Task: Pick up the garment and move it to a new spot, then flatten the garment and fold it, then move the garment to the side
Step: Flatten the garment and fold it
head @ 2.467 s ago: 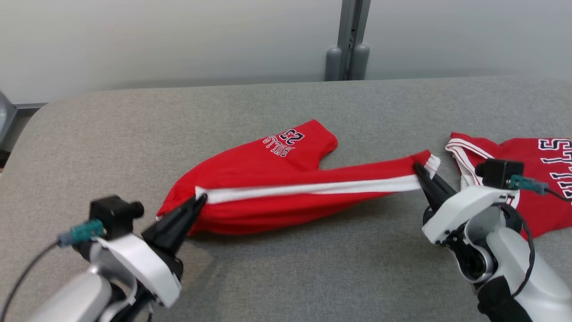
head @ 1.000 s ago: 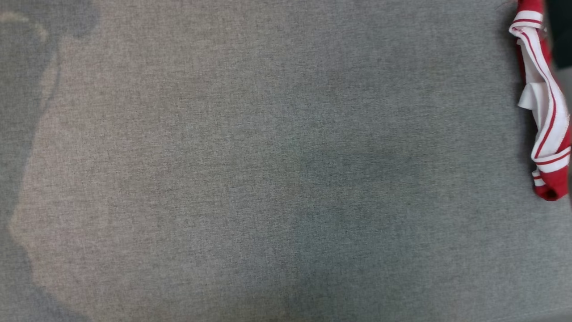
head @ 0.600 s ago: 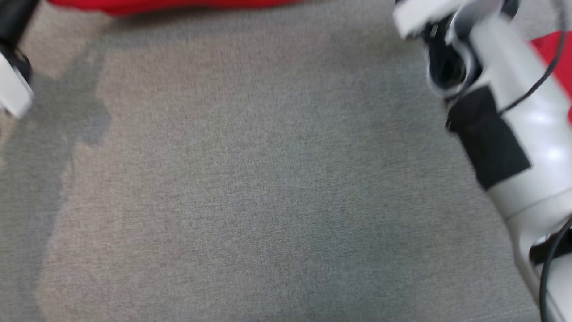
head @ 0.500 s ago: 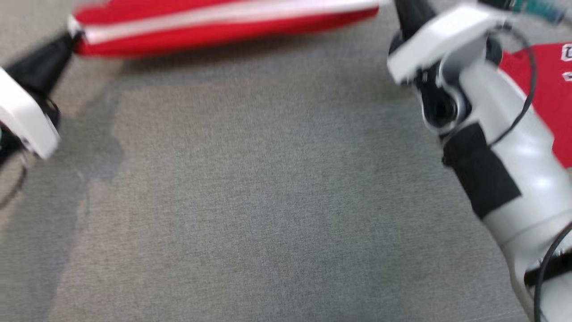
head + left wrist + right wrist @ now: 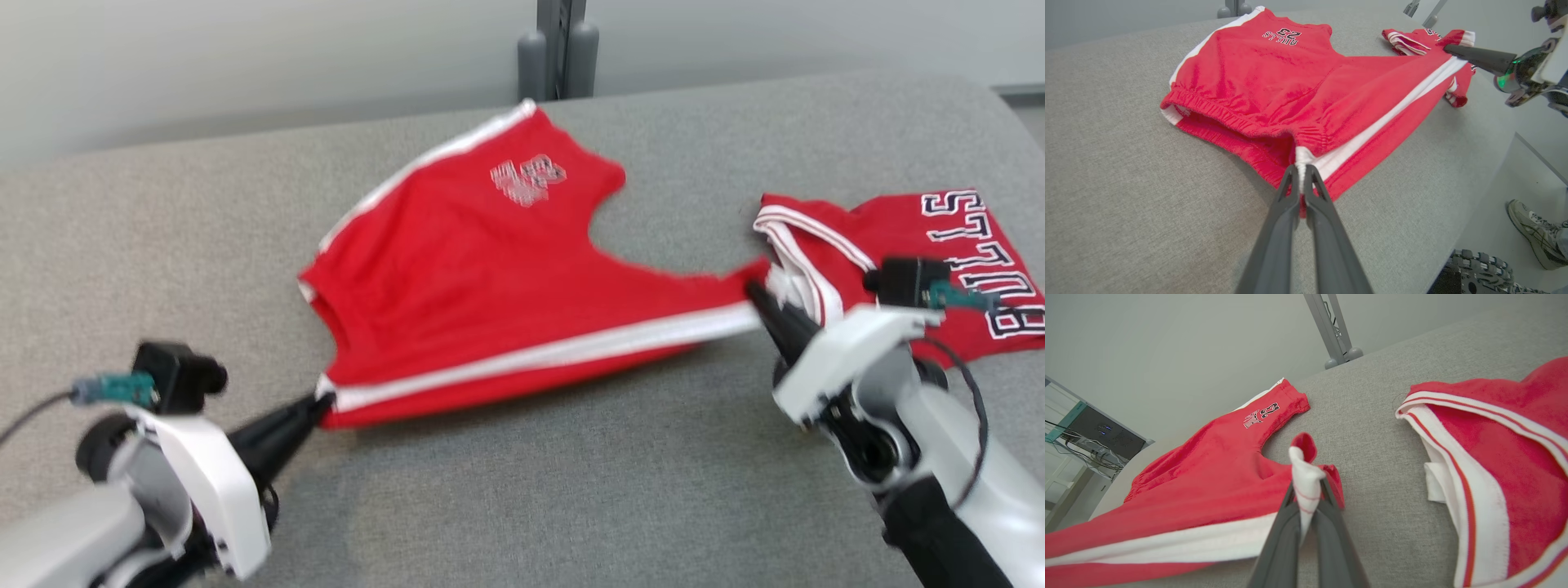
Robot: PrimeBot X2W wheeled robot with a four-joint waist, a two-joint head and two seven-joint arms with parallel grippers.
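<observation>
The garment (image 5: 482, 269) is a pair of red shorts with white side stripes and a "BULLS 23" print, spread on the grey table, its near edge stretched taut between both grippers. My left gripper (image 5: 321, 402) is shut on the waistband corner (image 5: 1300, 161) at the lower left. My right gripper (image 5: 755, 292) is shut on the white-striped leg hem (image 5: 1304, 473) at the right. The far leg (image 5: 1280, 36) lies flat toward the back of the table.
A second red jersey (image 5: 931, 253) with white trim and black lettering lies at the table's right, just beyond my right gripper. A grey post (image 5: 559, 49) stands behind the table. A person's shoe (image 5: 1537, 232) shows on the floor past the table edge.
The head camera swung down and back up. The shorts, bunched before, now lie spread open and farther back on the table, both grippers still gripping the near edge.
</observation>
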